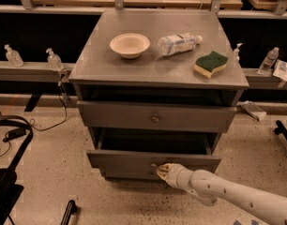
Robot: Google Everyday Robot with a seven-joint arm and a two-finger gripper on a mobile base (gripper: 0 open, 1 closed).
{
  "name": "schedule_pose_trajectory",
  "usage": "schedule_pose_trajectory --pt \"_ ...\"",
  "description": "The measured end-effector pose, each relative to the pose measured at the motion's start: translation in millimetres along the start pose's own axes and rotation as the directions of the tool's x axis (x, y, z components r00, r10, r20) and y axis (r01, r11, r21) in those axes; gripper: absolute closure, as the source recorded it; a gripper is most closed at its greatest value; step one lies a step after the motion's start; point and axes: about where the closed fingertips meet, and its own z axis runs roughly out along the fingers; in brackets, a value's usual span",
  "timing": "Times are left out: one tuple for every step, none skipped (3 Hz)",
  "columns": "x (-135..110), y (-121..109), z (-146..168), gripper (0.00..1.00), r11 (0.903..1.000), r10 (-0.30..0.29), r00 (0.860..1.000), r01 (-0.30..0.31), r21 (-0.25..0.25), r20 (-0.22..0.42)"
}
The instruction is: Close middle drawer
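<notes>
The middle drawer (120, 159) of the grey cabinet is pulled out, and its dark inside shows above its flat front. Its small round knob (154, 165) is at the centre of the front. My gripper (161, 170), cream-tipped on a white arm that comes in from the lower right, is against the drawer front just right of and below the knob. The first-tier drawer (155, 117) above also stands slightly out. The lowest front (129, 175) shows as a thin strip under the middle drawer.
On the cabinet top (96, 60) are a cream bowl (130, 44), a plastic bottle (178, 43) lying on its side and a green-and-yellow sponge (210, 63). Small bottles stand on side ledges. Black cables and gear (7, 139) lie on the speckled floor at left.
</notes>
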Motion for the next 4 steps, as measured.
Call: schedule_pose_trajectory --pt "1.3 -0.4 13.5 1.0 0.9999 -0.005 1.0 0.005 -0.012 -0.006" --pt "9.0 -2.9 26.3 1.0 0.9998 0.006 1.0 -0.006 -0.017 -0.017" --pt "9.2 -3.1 26.7 1.0 0.9998 0.006 1.0 -0.007 -0.017 -0.017" --pt "12.0 -7.7 39.0 1.0 0.9995 0.018 1.0 -0.018 -0.025 -0.014"
